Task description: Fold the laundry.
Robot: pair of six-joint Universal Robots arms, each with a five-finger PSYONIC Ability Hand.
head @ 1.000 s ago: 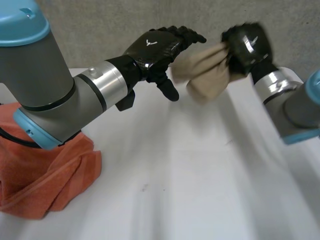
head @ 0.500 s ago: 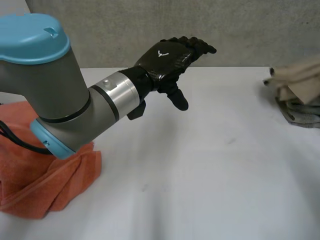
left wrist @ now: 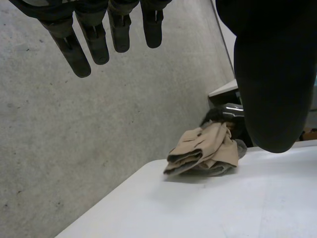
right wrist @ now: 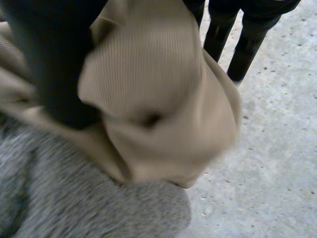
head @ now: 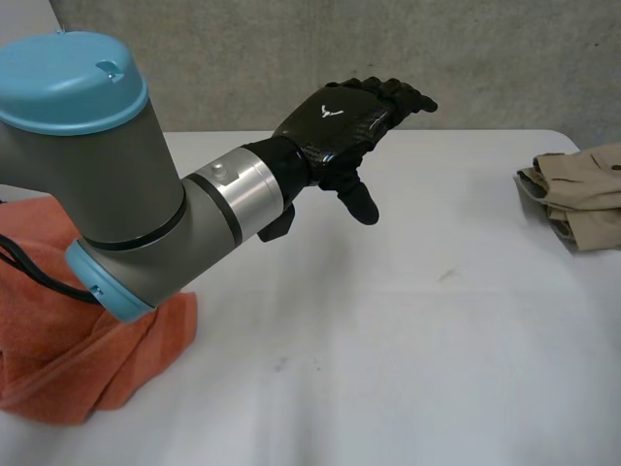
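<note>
Entry: tan garment (head: 582, 189) sits folded at the right edge of the head view, a little above mid-height, on the white table (head: 408, 369). It rests on top of a grey knit (right wrist: 74, 203), which shows as a thin strip beneath it. My reading is that this corner serves as the stack for finished pieces.

Right hand (right wrist: 54, 64): in its own wrist view the thumb lies across the tan fold, and the cloth bunches up between the thumb and the fingers (right wrist: 247, 44) beyond it. I log this as a pinch on the tan garment, held so that it sets down square on the grey knit. Release not yet made.

Left hand (head: 340, 116): raised off the table, upper centre of the head view, palm down. Its fingers (left wrist: 94, 42) are straight and spread slightly, the thumb hangs downward, and it holds nothing. I judge it is parked there to stay out of the way of the stacking.

Orange towel (head: 87, 369): a loose, unfolded heap at the lower left of the head view, partly under the left arm (head: 126, 214) and well apart from the stack. Probably the next piece, and the free left hand is the nearer one for it.

Risk noted: letting go unevenly could open the tan fold.
</note>
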